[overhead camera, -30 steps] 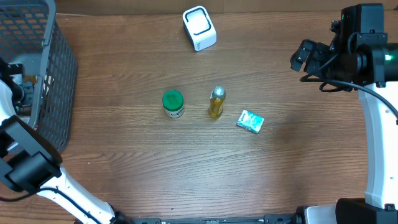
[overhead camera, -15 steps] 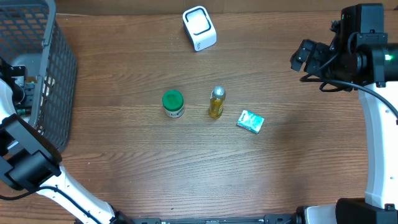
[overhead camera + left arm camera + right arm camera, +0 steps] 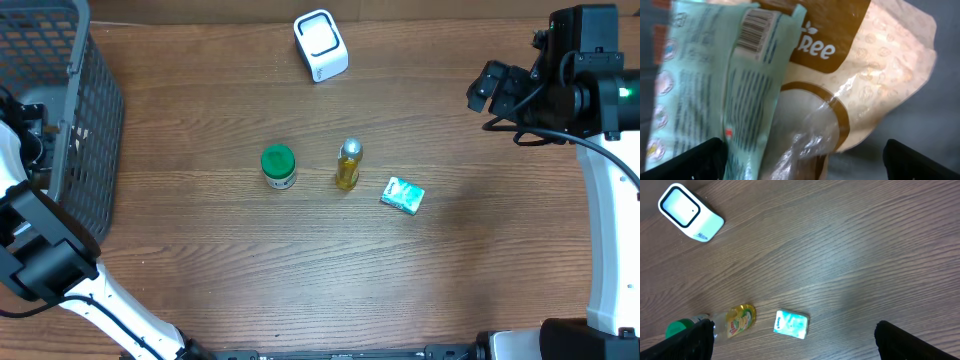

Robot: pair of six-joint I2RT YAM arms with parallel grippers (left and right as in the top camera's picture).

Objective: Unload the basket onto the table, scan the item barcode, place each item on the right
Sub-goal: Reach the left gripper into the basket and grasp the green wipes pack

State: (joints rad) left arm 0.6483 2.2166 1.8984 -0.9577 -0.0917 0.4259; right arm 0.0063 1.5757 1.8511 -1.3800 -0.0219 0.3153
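Both arms' jaws stand wide apart, only their tips in view, holding nothing. The left jaws hang in the basket (image 3: 100, 140) over a teal packet (image 3: 715, 90), barcode up, overlapping a brown pouch (image 3: 860, 75) whose print is cut off. Jar (image 3: 278, 166), bottle (image 3: 347, 165) and carton (image 3: 402, 195) sit mid-surface (image 3: 200, 270), well apart from the scanner (image 3: 321, 45).

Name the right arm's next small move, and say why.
Probably hold the open right gripper still where it is. The left arm is the one reaching for a packet, down in the basket.
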